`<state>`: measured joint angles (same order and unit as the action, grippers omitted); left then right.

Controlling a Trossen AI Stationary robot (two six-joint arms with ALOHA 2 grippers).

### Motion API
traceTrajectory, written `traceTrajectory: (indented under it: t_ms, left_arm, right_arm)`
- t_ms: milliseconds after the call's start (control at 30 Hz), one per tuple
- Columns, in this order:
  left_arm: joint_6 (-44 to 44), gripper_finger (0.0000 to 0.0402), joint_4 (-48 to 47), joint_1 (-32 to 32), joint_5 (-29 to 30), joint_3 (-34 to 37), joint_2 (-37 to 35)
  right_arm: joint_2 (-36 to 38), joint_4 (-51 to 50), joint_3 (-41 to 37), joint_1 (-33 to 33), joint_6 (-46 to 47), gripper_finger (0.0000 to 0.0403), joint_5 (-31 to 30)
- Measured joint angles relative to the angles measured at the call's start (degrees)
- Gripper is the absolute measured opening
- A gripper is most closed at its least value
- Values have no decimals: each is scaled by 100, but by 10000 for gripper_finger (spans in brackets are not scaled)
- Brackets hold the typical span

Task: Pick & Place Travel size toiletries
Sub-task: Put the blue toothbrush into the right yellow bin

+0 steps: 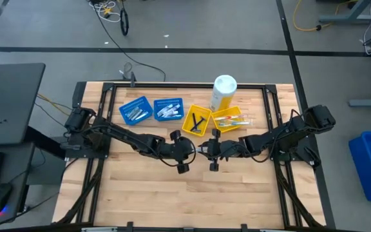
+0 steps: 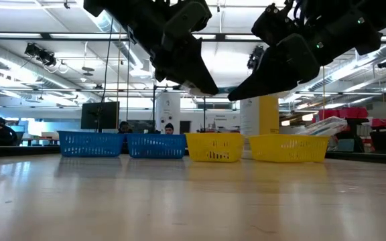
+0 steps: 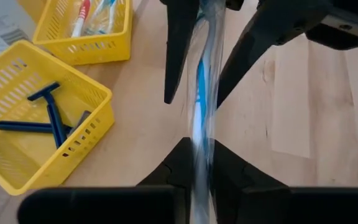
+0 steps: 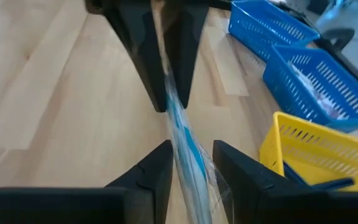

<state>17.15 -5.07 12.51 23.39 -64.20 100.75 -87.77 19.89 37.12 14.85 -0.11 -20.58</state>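
Observation:
A blue toothbrush in a clear wrapper (image 3: 201,93) hangs in the air over the middle of the table, between my two grippers, which face each other tip to tip. My left gripper (image 3: 201,155) is shut on it. My right gripper (image 4: 191,158) is open; its fingers stand on either side of the toothbrush's other end (image 4: 188,152). In the high view both grippers meet in front of the yellow trays, left (image 1: 194,149) and right (image 1: 211,150). Dark blue razors (image 3: 45,115) lie in one yellow tray, more toothbrushes (image 3: 95,12) in the other. My left gripper pinches the wrapped toothbrush between its two fingers at one end (image 3: 199,146). It comes in slanting down from the table's left. The toothbrush sticks out forward beyond the fingertips, along the fingers, toward the right gripper. It is lifted clear of the table.
Along the far side stand two blue trays (image 1: 134,111) (image 1: 168,109), two yellow trays (image 1: 196,121) (image 1: 227,120) and a tall yellow bottle with a white cap (image 1: 223,92). Bare wood (image 1: 185,193) lies on the near half of the table below the grippers.

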Motion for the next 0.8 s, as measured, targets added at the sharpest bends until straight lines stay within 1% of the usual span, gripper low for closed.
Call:
traceTrajectory:
  t_ms: [100,167,267,467,600,800]
  left_arm:
    - [4,40,-22,-110,-200,2,-2]
    - [-1,42,-29,-155,-292,4,-2]
    - [-5,42,20,-166,-276,12,-2]
    - [-283,45,113,-177,-145,25,-2]
    - [-285,48,126,-198,-39,26,-2]
    - [-287,49,148,-296,-37,26,-2]
  right_arm:
    - [0,82,-3,0,-273,123,2]
    - [0,106,-4,-17,-294,123,1]
    - [0,103,-4,-71,-296,114,12]
    - [1,102,-6,-172,-403,92,66]
    - [2,118,-6,-224,-423,89,72]
    - [2,178,-13,-300,-602,88,54]
